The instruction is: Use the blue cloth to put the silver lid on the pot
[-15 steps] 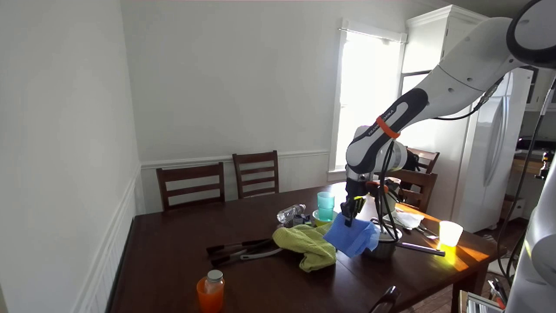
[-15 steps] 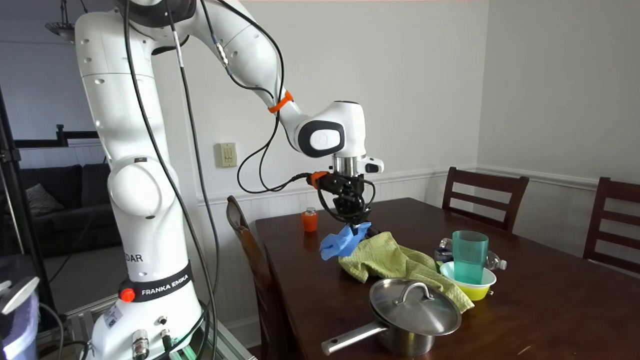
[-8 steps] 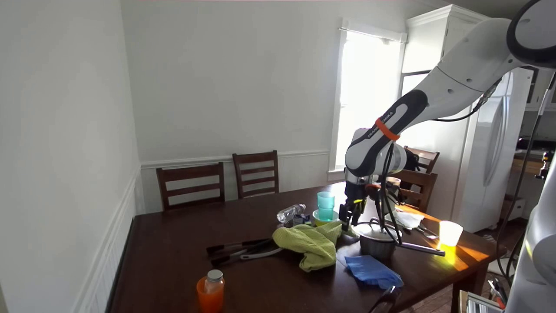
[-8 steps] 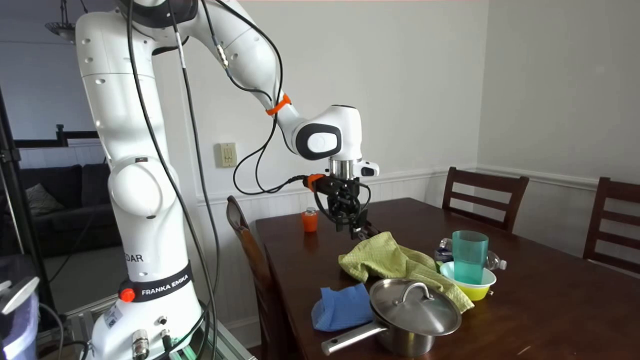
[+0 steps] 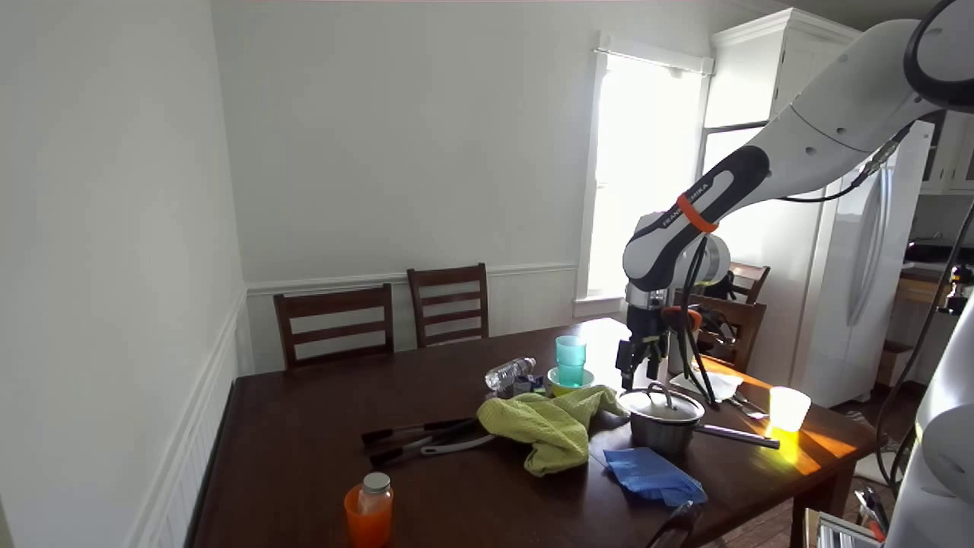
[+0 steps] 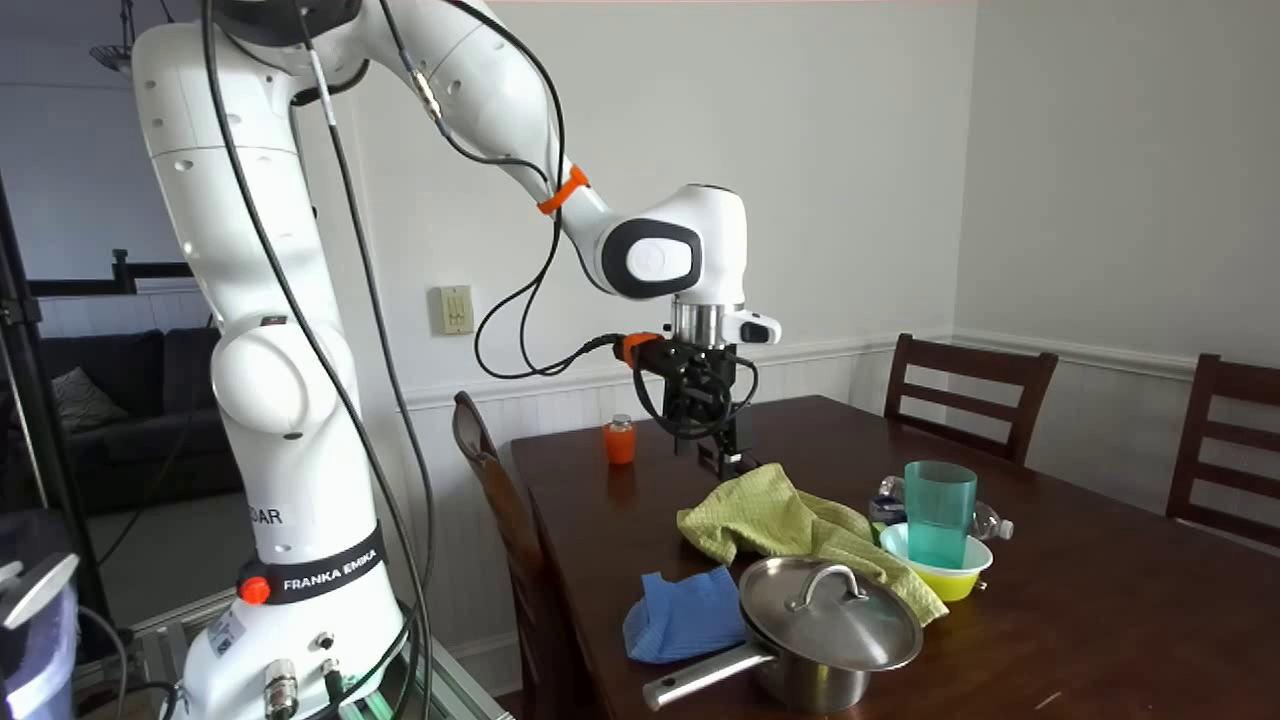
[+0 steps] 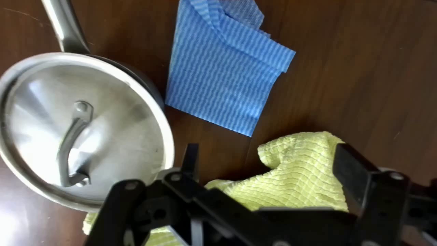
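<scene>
The silver lid (image 6: 835, 612) lies on the pot (image 6: 812, 688), covering its top, with its handle upward. In the wrist view the lid (image 7: 112, 136) fills the left side and hides most of the pot. Beside the pot, on the table, the blue cloth (image 6: 690, 615) lies folded and loose; it also shows in the wrist view as a striped blue cloth (image 7: 222, 71). My gripper (image 7: 268, 157) hangs above the table, jaws wide apart with nothing between them. In an exterior view the gripper (image 5: 640, 373) appears above and behind the lid.
A yellow-green cloth (image 6: 790, 520) lies crumpled near the pot, below my gripper. Close by stand a teal cup (image 6: 940, 515) in a bowl (image 6: 950, 582) and a plastic bottle (image 5: 510, 374). Dark-handled utensils (image 5: 426, 438) and an orange cup (image 5: 369, 517) are farther off. The pot handle (image 6: 710, 675) sticks out.
One second ago the blue cloth hung from my gripper. The jaws have opened, the cloth has dropped onto the table beside the pot, and the gripper has risen a little.
</scene>
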Controlling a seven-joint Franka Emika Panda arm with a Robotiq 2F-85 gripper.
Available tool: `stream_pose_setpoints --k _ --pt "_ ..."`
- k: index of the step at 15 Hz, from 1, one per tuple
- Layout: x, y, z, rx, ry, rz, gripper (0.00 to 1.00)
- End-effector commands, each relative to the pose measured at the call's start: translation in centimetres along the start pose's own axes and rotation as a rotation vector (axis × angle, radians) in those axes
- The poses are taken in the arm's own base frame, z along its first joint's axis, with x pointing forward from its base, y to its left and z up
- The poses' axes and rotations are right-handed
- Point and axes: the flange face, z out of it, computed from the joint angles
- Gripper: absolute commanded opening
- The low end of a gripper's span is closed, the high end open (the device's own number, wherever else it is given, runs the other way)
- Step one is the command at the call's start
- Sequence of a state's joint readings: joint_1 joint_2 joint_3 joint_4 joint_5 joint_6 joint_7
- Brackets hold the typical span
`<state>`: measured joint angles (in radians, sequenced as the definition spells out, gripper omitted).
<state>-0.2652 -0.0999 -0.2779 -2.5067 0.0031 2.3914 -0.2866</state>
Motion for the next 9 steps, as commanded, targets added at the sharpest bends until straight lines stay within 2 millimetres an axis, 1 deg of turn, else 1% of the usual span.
stream_pose_setpoints --k 1,4,5,7,9 --pt "-1.1 3.5 -3.1 -0.039 -0.012 0.067 1.0" --pt "-1.5 5.9 -4.7 -0.075 -0.002 0.105 1.0" --pt "-1.0 4.9 -3.4 -0.051 0.002 0.075 1.0" --pt "-1.2 5.8 -4.1 -0.06 0.007 0.092 1.0" --pt "-1.2 5.8 -4.1 -0.061 0.008 0.095 1.0"
